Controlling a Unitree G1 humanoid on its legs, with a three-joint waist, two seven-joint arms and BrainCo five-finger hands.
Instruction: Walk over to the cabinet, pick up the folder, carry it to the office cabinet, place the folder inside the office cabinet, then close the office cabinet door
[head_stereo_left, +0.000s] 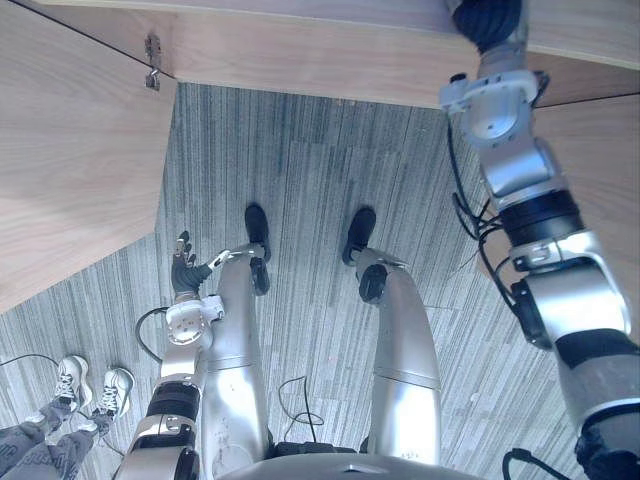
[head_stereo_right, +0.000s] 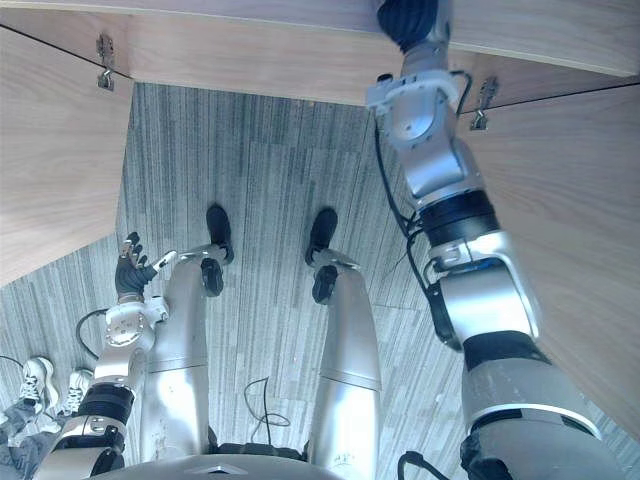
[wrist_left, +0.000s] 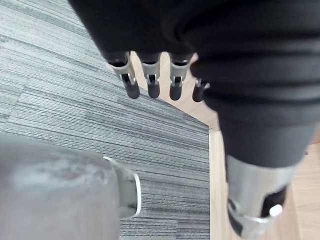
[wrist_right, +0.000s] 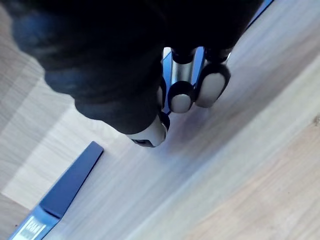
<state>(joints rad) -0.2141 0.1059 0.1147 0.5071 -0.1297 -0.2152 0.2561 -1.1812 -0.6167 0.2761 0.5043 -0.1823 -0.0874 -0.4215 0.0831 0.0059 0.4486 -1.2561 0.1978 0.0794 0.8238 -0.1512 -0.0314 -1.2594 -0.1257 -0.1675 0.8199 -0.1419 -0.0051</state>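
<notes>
My right arm reaches up past the wooden office cabinet's front board (head_stereo_left: 300, 50). In the right wrist view my right hand (wrist_right: 192, 85) has its fingers curled over a pale wooden shelf (wrist_right: 240, 165). A thin blue folder edge (wrist_right: 264, 6) runs out from behind those fingers, with more blue showing between them. My left hand (head_stereo_left: 184, 268) hangs low at my side over the grey carpet. Its fingers (wrist_left: 152, 82) are straight and relaxed, holding nothing.
The cabinet's left door (head_stereo_left: 70, 150) and right door (head_stereo_right: 570, 230) both stand open, with hinges (head_stereo_left: 152, 62) near the top. A flat blue item with a white label (wrist_right: 65, 190) lies on the shelf. A person's shoes (head_stereo_left: 95, 385) show at the lower left.
</notes>
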